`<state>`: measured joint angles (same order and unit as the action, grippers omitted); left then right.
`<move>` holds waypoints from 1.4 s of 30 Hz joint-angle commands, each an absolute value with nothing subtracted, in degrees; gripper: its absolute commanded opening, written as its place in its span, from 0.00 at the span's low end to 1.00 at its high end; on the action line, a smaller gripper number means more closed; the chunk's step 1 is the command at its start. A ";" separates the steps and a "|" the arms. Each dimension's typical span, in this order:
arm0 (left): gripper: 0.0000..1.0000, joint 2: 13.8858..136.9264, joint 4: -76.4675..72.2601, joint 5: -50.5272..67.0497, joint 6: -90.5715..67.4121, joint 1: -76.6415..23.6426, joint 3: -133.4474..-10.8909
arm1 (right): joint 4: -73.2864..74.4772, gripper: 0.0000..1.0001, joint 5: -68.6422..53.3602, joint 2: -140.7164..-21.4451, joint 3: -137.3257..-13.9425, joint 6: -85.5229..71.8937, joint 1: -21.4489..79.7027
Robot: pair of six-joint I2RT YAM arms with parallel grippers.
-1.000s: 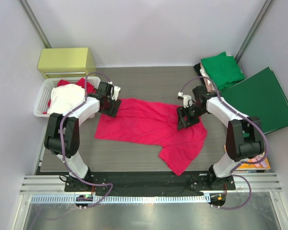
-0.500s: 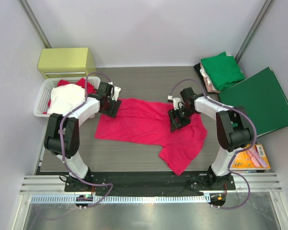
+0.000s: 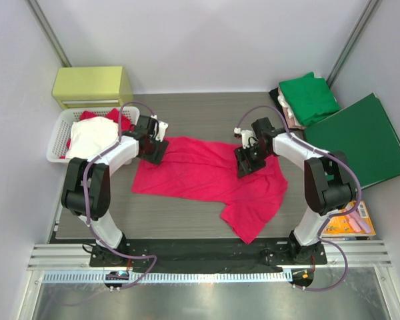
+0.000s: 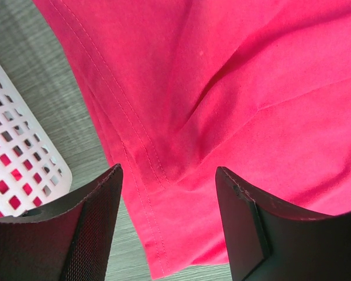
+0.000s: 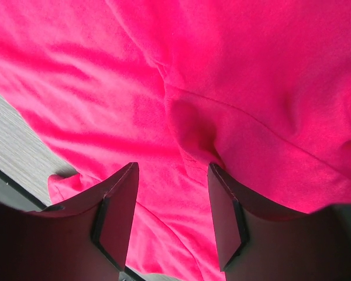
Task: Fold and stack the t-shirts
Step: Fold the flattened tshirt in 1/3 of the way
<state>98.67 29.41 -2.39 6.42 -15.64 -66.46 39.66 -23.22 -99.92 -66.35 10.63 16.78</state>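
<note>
The pinkish-red t-shirt lies rumpled on the bench. The left pincer gapes over its hem at 10 o'clock, and the right pincer gapes astride a wrinkle at 2 o'clock. A shallow bite could let the thin cloth slip, or the right could pinch two layers and skew the fold.

My left gripper hangs with fingers spread over the red t-shirt hem. The white basket crowds it at nine o'clock, and the yellow box stands farther off, between ten and eleven. Bare table gives free passage at twelve, between my arms. Toward two o'clock from my right gripper, the green shirt pile and the dark-green folder block the way.
</note>
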 commanded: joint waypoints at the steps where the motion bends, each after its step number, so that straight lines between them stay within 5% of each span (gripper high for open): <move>1: 0.66 97.29 28.30 -3.78 6.94 -15.38 -65.83 | 37.27 0.56 -22.41 -99.57 -66.27 11.07 16.70; 10: 0.66 96.50 28.56 -3.78 7.21 -15.38 -65.74 | 33.40 0.51 -22.41 -105.20 -63.37 11.43 16.70; 14: 0.66 96.50 28.48 -3.52 7.03 -15.38 -65.57 | 32.26 0.33 -22.68 -105.03 -62.23 11.25 16.79; 15: 0.66 96.59 28.48 -3.60 7.12 -15.38 -65.57 | 32.08 0.14 -22.68 -104.51 -62.05 11.16 16.70; 17: 0.66 96.59 28.48 -3.60 7.21 -15.38 -65.48 | 32.17 0.01 -22.94 -103.89 -62.05 10.90 16.79; 42: 0.66 98.09 28.65 -3.43 7.21 -15.82 -66.80 | 45.87 0.01 -25.83 -92.63 -69.96 10.55 19.16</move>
<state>98.67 29.45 -2.55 6.48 -15.64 -65.69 42.57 -23.29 -93.21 -68.69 10.79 18.28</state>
